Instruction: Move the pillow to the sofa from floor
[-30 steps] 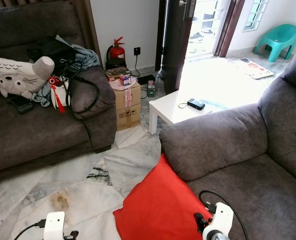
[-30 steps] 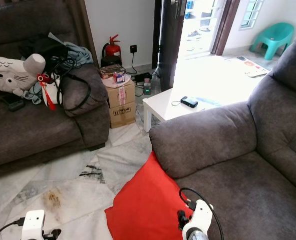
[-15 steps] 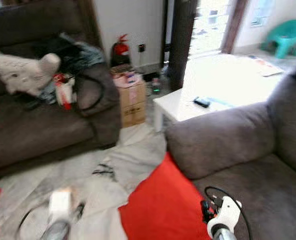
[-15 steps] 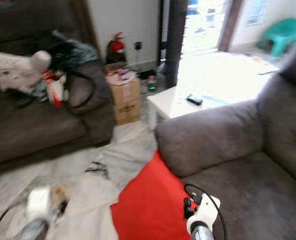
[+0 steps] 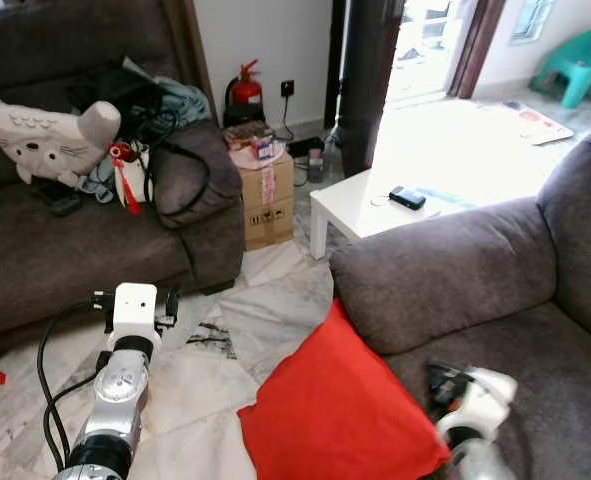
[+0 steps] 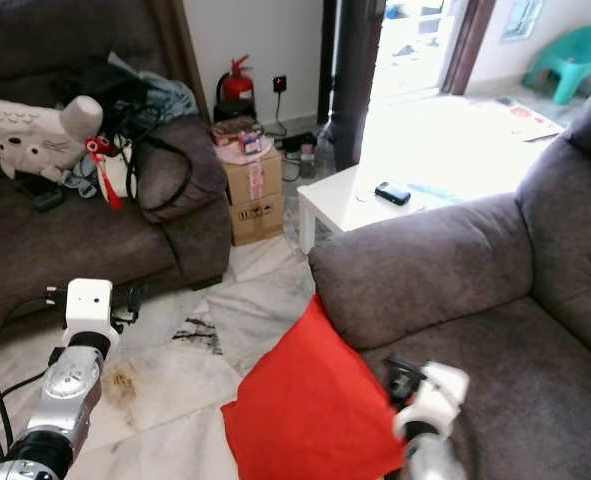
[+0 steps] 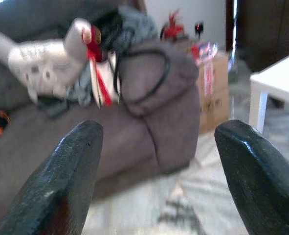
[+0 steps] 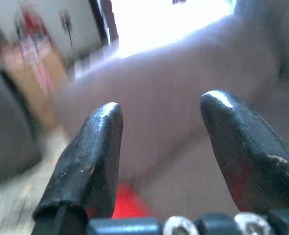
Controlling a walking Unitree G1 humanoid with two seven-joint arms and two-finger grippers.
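The red pillow (image 5: 330, 410) lies on the marble floor (image 5: 265, 315), leaning against the front of the grey sofa (image 5: 475, 290), just under its armrest. The left gripper (image 7: 154, 171) has its fingers wide apart and holds nothing; it points toward the dark sofa (image 5: 75, 250) with the plush toy (image 5: 45, 140). The right gripper (image 8: 159, 147) also has its fingers apart, empty, near the grey sofa and the pillow. A white bench (image 5: 375, 215) carries a small dark device (image 5: 407, 197).

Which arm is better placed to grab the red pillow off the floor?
Probably the right. Its end effector is open, and that arm sits by the red pillow leaning on the grey sofa; the left arm is raised over bare floor.
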